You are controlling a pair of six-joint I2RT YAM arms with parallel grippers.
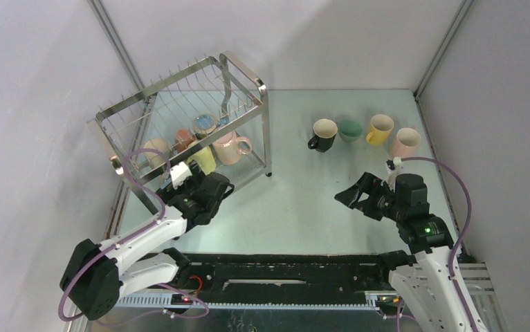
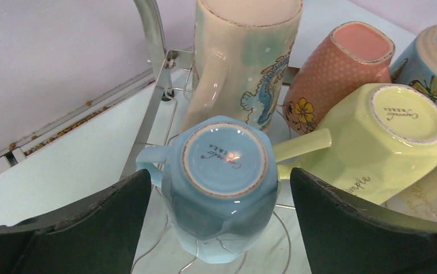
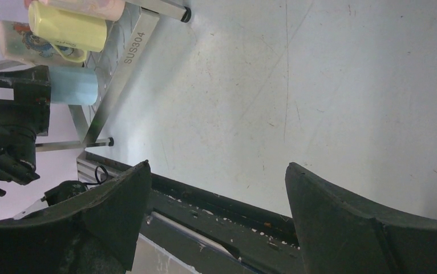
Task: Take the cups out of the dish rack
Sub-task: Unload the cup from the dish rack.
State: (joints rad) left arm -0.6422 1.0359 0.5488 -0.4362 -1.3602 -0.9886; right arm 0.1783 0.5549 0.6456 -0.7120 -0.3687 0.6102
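Your left gripper point(image 2: 220, 182) is released, jaws spread wide, and sits low at the front of the rack point(image 1: 266, 131). The blue cup point(image 2: 225, 162) stands upside down between the jaws, base toward the wrist camera, with nothing clamping it. Its handle points left and lies just beside the tip of the left finger point(image 2: 90, 228). On the other side only a thin gap separates the cup wall from the right finger point(image 2: 364, 228).

That side is tight. The lime cup point(image 2: 387, 137) lies tilted, and the end of its handle reaches right up to the blue cup; whether they touch, you cannot tell. Behind the blue cup stands a tall cream mug point(image 2: 245, 57). An orange dotted cup point(image 2: 333, 74) and a butterfly cup point(image 2: 433, 63) crowd in to the right. A steel post point(image 2: 150, 40) rises just left of the cream mug.

From above, a pink cup point(image 1: 229, 149) lies in the rack near its right front post.

Your right gripper point(image 3: 217, 171) is also released, jaws wide with nothing between them, and hangs over bare table point(image 1: 297, 200). A broad stretch of tabletop lies between the rack's right edge and that gripper.

Four cups stand in a row at the far right: black point(image 1: 323, 135), green point(image 1: 349, 129), yellow point(image 1: 380, 129) and pale pink point(image 1: 406, 142). The last one is near the right wall.
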